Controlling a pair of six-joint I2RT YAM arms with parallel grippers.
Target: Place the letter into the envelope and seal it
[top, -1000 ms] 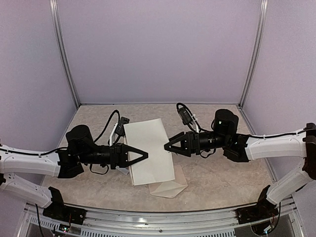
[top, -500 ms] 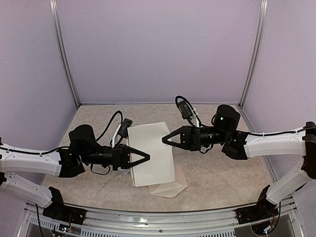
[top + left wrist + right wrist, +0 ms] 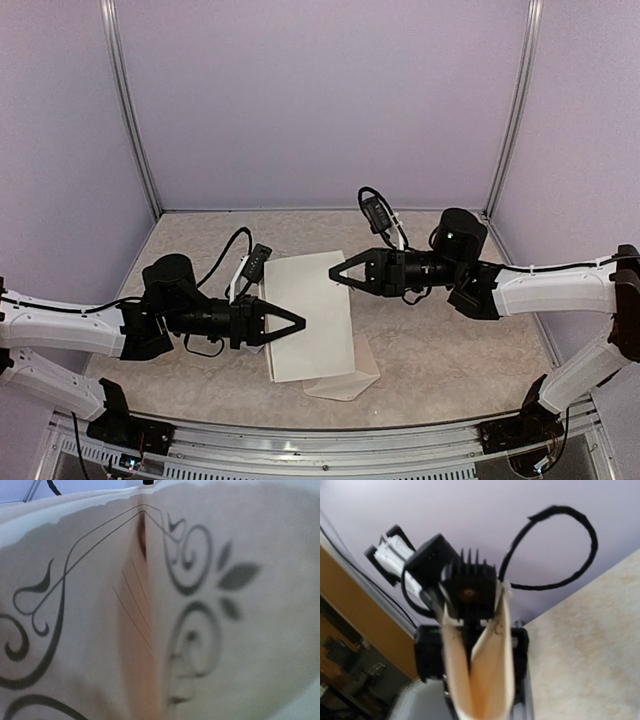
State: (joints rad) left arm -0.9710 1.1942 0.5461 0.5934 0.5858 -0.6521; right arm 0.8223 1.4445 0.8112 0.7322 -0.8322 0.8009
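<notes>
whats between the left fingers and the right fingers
The letter, white back up, spans the whole stretch from the left fingers to the right fingers; the top view shows it.

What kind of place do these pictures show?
Probably a small robot test booth in a lab: plain lilac walls with metal corner posts, a marbled tabletop, and a left arm and right arm mounted at its near edge.
</notes>
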